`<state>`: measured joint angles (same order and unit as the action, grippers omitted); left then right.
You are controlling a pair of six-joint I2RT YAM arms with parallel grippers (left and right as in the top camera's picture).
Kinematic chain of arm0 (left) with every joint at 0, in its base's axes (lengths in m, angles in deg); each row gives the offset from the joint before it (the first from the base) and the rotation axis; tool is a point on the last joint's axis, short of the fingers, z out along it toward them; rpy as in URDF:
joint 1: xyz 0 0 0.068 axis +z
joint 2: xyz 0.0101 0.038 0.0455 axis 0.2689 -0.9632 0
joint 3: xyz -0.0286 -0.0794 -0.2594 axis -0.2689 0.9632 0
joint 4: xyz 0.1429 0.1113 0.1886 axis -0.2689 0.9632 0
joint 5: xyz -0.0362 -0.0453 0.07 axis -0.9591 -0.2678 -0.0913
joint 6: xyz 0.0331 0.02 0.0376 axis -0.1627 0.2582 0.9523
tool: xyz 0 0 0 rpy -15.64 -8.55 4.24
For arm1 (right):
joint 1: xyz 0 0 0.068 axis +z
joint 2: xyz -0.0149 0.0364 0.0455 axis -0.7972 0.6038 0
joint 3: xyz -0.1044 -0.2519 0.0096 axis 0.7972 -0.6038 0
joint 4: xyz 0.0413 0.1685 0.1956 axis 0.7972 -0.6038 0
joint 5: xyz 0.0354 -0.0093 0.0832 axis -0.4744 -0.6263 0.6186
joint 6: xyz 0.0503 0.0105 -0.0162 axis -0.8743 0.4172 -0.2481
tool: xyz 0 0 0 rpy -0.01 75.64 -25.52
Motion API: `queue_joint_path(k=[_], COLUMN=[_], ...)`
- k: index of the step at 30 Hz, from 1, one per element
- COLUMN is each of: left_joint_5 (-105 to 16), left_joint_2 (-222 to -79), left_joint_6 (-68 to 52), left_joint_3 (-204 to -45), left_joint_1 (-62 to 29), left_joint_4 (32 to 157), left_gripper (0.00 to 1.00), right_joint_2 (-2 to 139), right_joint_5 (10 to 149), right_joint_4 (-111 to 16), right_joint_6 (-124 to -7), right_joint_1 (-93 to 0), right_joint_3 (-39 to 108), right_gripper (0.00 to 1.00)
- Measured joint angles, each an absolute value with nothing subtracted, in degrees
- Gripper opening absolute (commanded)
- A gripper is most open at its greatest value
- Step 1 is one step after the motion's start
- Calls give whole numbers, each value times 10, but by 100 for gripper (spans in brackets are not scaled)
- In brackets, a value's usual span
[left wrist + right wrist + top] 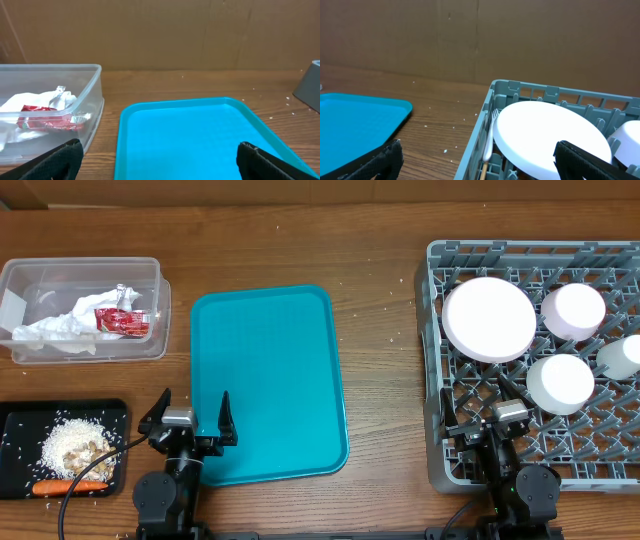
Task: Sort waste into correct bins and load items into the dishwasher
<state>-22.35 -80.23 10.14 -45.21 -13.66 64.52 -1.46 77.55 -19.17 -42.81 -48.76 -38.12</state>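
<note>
Our left gripper (192, 422) hangs wide open at the near-left corner of the teal tray (270, 370). Far left, we see rice (75, 445) and a carrot piece (70, 488) in the black tray (15, 420). Napkins (55, 330) and the red wrapper (122, 321) lie in the clear box (85, 262). The rack (530, 252) holds the plate (489, 318), pink bowl (573, 311), white bowl (560, 380) and cup (620, 355). Our right gripper (487, 418) gapes wide over its near-left corner.

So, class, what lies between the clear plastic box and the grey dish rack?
The teal tray lies between the clear plastic box and the grey dish rack, with table either side; the overhead view shows it.
</note>
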Motion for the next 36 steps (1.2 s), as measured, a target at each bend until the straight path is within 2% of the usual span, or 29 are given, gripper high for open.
queue_joint_path(k=[36], left_joint_5=[-219], left_joint_2=[-802], left_joint_6=[118], left_joint_3=[-452], left_joint_1=[-131], left_joint_4=[645], left_gripper=[100], right_joint_2=[-15], right_joint_5=[775], right_joint_4=[-192], right_joint_6=[-428], right_joint_1=[-488], right_joint_3=[-381], right_gripper=[100])
